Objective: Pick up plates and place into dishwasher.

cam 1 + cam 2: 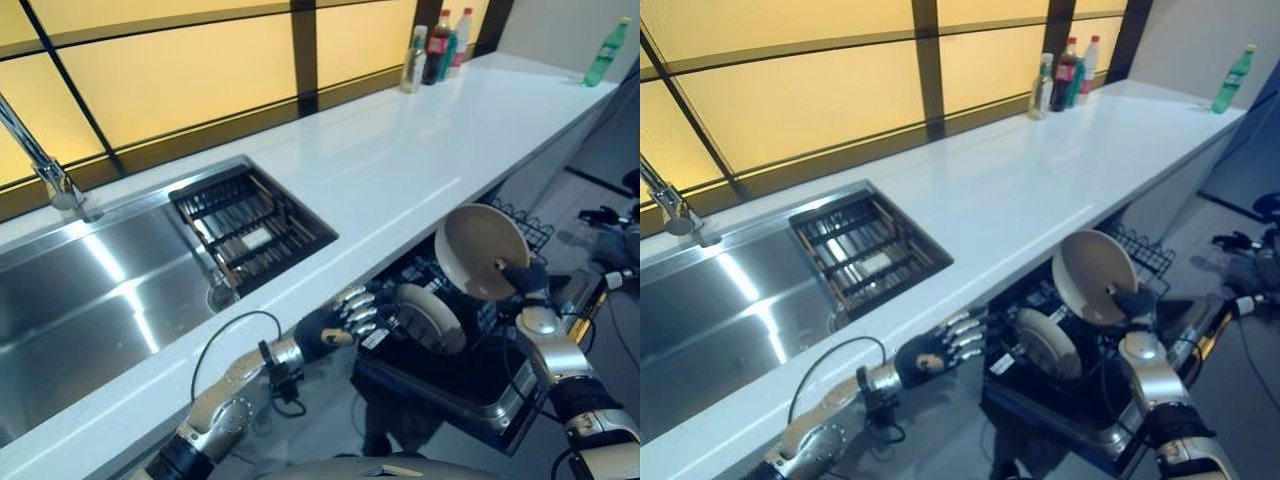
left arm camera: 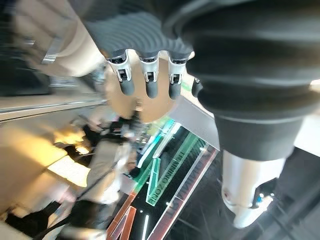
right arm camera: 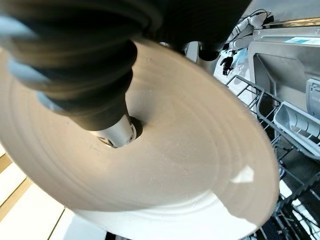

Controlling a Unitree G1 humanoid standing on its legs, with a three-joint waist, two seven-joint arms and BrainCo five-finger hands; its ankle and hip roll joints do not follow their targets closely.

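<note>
White counter [image 1: 400, 170] runs above the open dishwasher rack [image 1: 470, 370]. Right hand [image 1: 522, 280] pinches a beige plate [image 1: 480, 250] by its rim, upright above the rack. Left hand [image 1: 345, 318], fingers straight, reaches beside another plate [image 1: 432, 318] standing in the rack.

From my seat, the right hand [image 1: 522, 278] is partly hidden behind the plate [image 1: 480, 250] it carries, so I can't see most of its fingers. A second plate [image 1: 432, 318] in the dishwasher rack [image 1: 520, 228] is partly covered by the left hand [image 1: 345, 318]. The bench [image 1: 400, 170] hides the rack's back. The sink [image 1: 90, 300] is cut off at the edge.
</note>
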